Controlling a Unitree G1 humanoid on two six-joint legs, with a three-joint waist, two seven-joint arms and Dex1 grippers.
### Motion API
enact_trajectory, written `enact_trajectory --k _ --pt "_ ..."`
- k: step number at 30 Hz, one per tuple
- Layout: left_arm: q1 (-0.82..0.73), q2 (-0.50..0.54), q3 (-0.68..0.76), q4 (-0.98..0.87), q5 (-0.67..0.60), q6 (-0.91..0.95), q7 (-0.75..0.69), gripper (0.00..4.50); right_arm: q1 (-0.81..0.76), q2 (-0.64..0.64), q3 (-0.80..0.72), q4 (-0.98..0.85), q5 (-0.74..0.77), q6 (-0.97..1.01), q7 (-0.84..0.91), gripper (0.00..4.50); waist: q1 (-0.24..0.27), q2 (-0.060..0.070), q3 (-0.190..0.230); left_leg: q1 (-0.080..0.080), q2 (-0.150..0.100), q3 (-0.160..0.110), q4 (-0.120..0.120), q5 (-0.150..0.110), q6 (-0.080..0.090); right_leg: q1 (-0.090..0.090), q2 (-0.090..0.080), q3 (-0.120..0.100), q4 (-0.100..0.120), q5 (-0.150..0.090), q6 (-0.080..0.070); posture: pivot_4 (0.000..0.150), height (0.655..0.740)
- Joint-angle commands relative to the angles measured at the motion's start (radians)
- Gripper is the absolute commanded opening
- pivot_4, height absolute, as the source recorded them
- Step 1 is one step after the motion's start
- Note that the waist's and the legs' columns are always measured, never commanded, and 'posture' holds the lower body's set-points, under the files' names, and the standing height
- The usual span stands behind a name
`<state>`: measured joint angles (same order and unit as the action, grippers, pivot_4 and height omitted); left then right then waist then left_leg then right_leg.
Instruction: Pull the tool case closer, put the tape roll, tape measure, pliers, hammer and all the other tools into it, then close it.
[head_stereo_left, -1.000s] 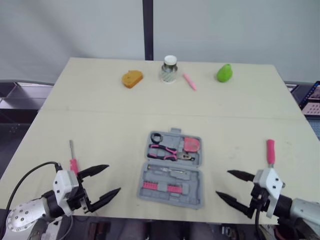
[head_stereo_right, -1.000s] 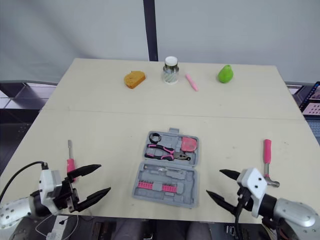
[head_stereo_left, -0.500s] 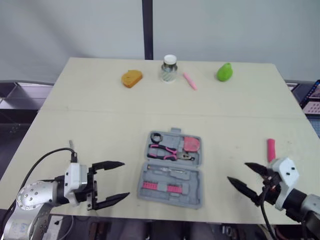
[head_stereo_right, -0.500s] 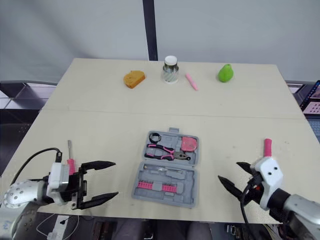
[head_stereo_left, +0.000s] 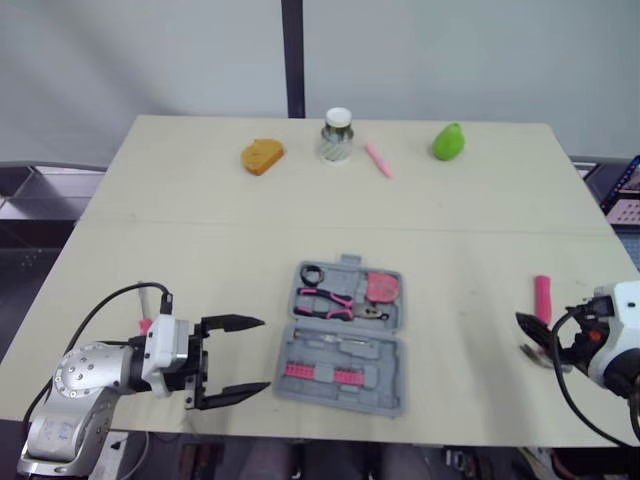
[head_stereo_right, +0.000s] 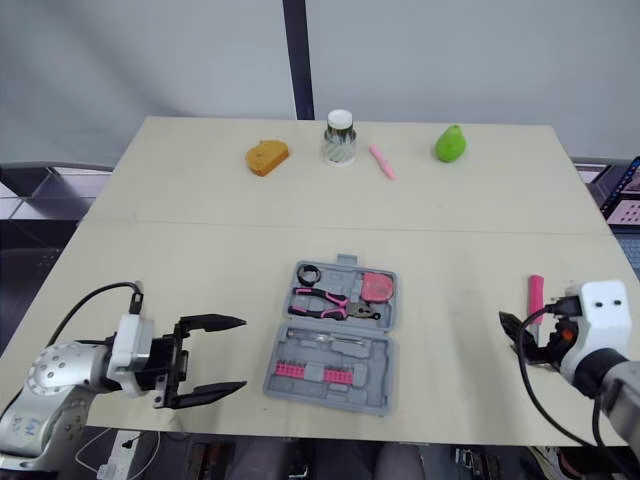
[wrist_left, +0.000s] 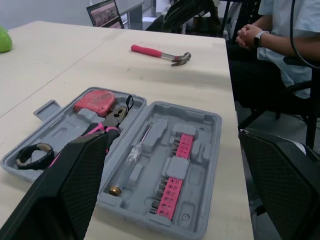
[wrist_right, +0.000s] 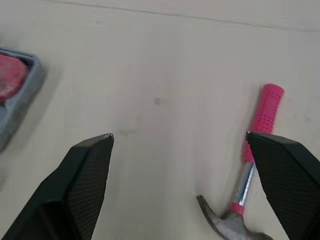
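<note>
Jar (head_stereo_left: 338, 135), pear (head_stereo_left: 448, 143) (green) — well behind tool case (head_stereo_left: 385, 385).

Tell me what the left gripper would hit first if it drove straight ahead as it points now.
Most likely the open tool case: the left gripper points at the side of its lower half. Its height is unclear, so it might skim over the rim instead.

The table (head_stereo_left: 200, 260) is carrying the open tool case (head_stereo_left: 385, 365), hammer (head_stereo_left: 541, 298), jar (head_stereo_left: 338, 137), pink pen (head_stereo_left: 378, 160), orange piece (head_stereo_left: 262, 156) and green pear (head_stereo_left: 447, 143)
</note>
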<state>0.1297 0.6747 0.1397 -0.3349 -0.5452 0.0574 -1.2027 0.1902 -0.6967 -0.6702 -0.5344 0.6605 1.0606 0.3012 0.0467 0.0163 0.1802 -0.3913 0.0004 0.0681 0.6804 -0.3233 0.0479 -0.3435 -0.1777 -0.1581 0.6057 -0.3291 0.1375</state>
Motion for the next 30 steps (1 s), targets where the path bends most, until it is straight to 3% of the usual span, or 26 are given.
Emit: enact_trajectory --k 1,9,23,26,30 --pt "-0.009 -0.004 -0.011 0.011 0.002 -0.015 -0.003 4.44 -0.066 -0.023 0.013 0.085 -0.035 0.080 -0.058 4.50 -0.001 0.001 0.001 0.000 0.000 0.000 0.000 0.000 0.000 0.000 0.000 0.000 0.000 0.000 0.000 0.150 0.6950" --pt "-0.016 -0.010 -0.026 0.019 0.011 -0.033 0.006 4.44 -0.221 -0.061 0.063 0.246 -0.111 0.247 -0.110 4.50 -0.018 0.005 0.003 -0.002 -0.001 0.000 -0.001 0.001 0.000 -0.001 0.000 -0.001 0.004 0.000 0.000 0.150 0.6950" --pt "0.012 -0.009 -0.028 0.002 0.010 -0.037 0.022 4.44 -0.326 -0.045 0.128 0.362 -0.206 0.274 -0.106 4.50 -0.023 0.005 0.003 -0.002 -0.001 0.000 -0.001 0.001 0.000 -0.002 0.000 -0.001 0.004 0.000 0.000 0.150 0.6950" --pt "0.018 -0.010 -0.027 -0.004 0.012 -0.039 0.031 4.50 -0.347 -0.040 0.141 0.393 -0.231 0.271 -0.113 3.66 -0.023 0.005 0.003 -0.002 -0.001 0.000 -0.001 0.002 0.000 -0.002 0.000 -0.001 0.004 0.000 0.000 0.150 0.6950" --pt "0.031 -0.009 -0.027 -0.013 0.013 -0.042 0.039 4.50 -0.361 -0.035 0.150 0.410 -0.250 0.265 -0.108 1.80 -0.023 0.005 0.003 -0.004 -0.001 0.000 -0.001 0.002 0.000 -0.004 0.000 -0.001 0.005 0.000 0.000 0.150 0.6950"
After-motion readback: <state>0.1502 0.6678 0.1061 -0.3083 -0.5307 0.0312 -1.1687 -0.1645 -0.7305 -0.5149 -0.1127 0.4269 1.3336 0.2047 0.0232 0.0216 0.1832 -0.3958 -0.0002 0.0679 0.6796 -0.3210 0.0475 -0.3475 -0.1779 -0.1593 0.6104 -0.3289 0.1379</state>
